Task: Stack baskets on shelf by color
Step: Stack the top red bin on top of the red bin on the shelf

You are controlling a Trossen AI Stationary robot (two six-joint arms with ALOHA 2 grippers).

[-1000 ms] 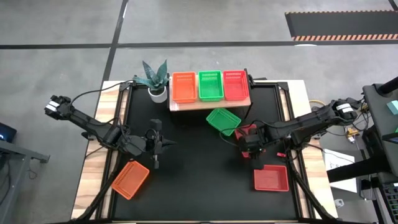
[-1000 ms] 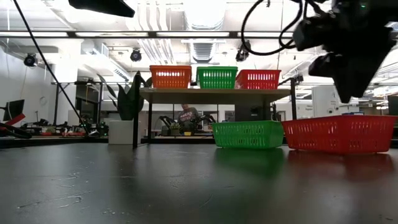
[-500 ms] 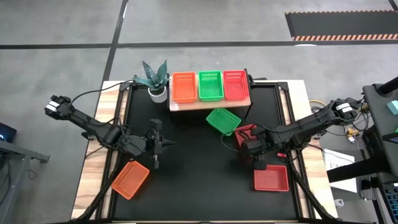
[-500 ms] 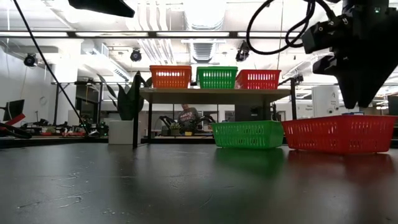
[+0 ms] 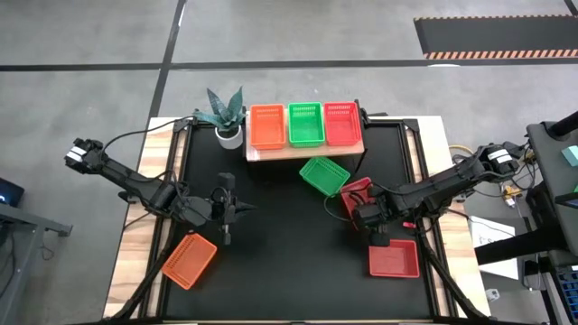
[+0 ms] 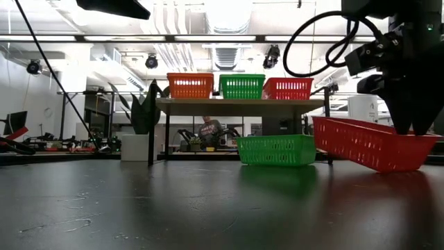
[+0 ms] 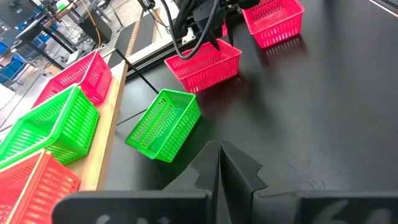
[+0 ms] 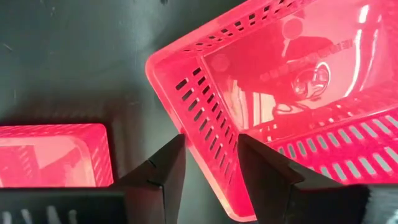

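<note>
Black tabletop [image 5: 280, 244] lying under me, I am pinching one wall of a red-pink mesh plastic basket [image 6: 371, 142] in my right gripper [image 8: 208, 163], tilting it. My left gripper [image 7: 220, 163] is hanging with fingers pressed together, holding nothing.

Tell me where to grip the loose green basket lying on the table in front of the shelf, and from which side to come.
Grip the green basket by one long wall, one finger inside and one outside, coming down from above. It sits upright with its open mouth up, turned at an angle to the shelf, so rotate the wrist to match. The thin mesh rim suits a pinch, as the right gripper is doing on a red basket.
</note>
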